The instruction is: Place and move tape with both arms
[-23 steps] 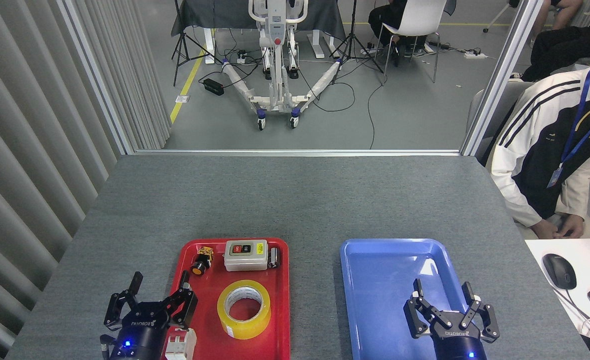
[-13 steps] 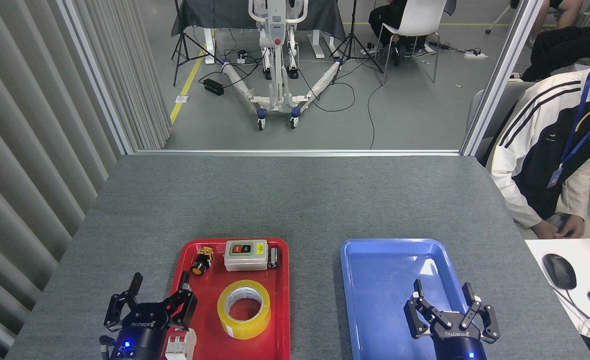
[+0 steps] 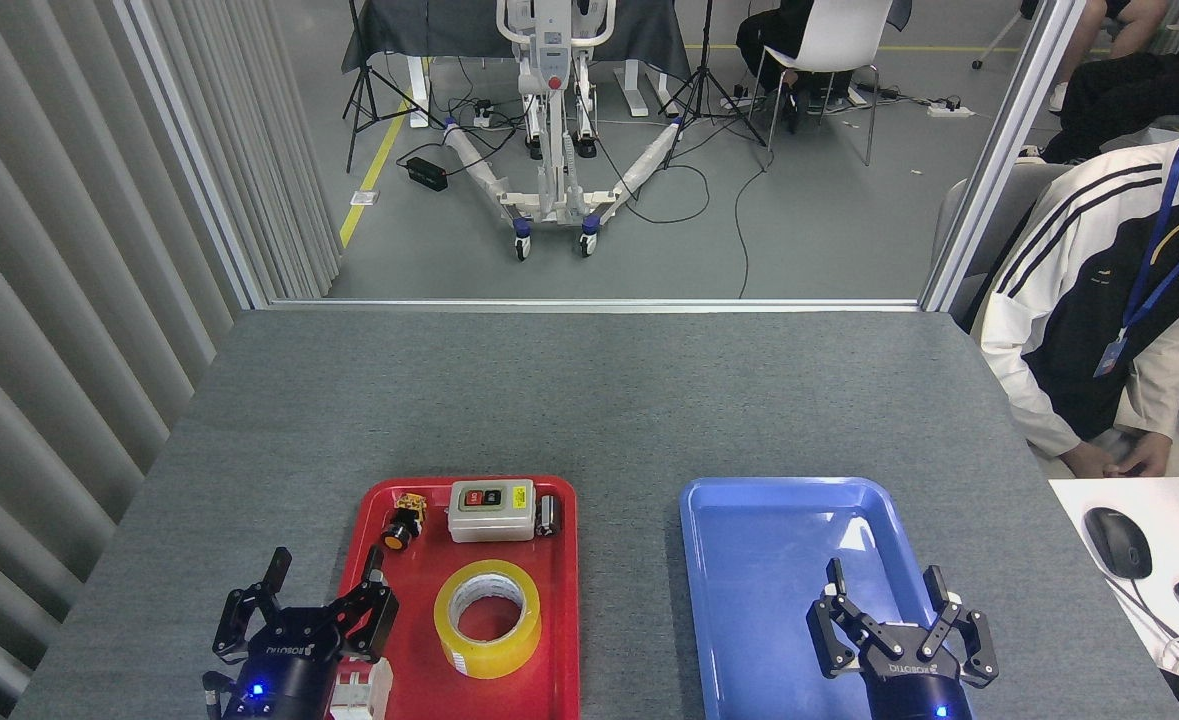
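The yellow tape roll (image 3: 487,618) with its white core lies flat in the near half of the red tray (image 3: 559,650). My left gripper (image 3: 324,570) stands open at the tray's left rim, just left of the tape and not touching it. Over the near part of the blue tray (image 3: 749,540), my right gripper (image 3: 885,579) is open with nothing between its fingers.
At the back of the red tray sit a grey switch box (image 3: 491,509), a yellow push button (image 3: 404,520) and a small black part (image 3: 547,515). A white block (image 3: 357,685) lies by my left gripper. A seated person (image 3: 1099,310) and a mouse (image 3: 1116,541) are at right.
My left gripper has shifted slightly to the right and nearer to me. The right gripper and the tape have stayed in place.
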You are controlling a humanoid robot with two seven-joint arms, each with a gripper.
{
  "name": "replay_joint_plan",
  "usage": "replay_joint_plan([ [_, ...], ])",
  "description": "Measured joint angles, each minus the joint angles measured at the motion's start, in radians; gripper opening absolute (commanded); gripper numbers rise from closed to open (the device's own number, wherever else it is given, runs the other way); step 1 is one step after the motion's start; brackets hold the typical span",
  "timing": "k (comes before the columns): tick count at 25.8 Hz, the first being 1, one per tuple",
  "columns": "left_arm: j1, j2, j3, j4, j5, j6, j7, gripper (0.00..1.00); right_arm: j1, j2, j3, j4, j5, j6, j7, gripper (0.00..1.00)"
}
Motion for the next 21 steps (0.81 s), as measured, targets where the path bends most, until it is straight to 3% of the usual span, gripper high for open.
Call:
replay_joint_plan([
  [10,-0.037,-0.001,-0.059,-0.015,0.009,0.009,-0.048,1.0,0.0,0.007,0.002,0.001,0.002,0.001,-0.002,1.0],
  [14,-0.126,0.012,-0.139,0.001,0.027,0.009,-0.24,1.0,0.0,0.014,0.002,0.001,0.003,0.001,-0.003,1.0],
  [21,-0.239,0.03,-0.194,0.032,0.045,0.011,-0.716,1.0,0.0,0.027,0.002,0.002,0.007,0.001,-0.004,1.0],
])
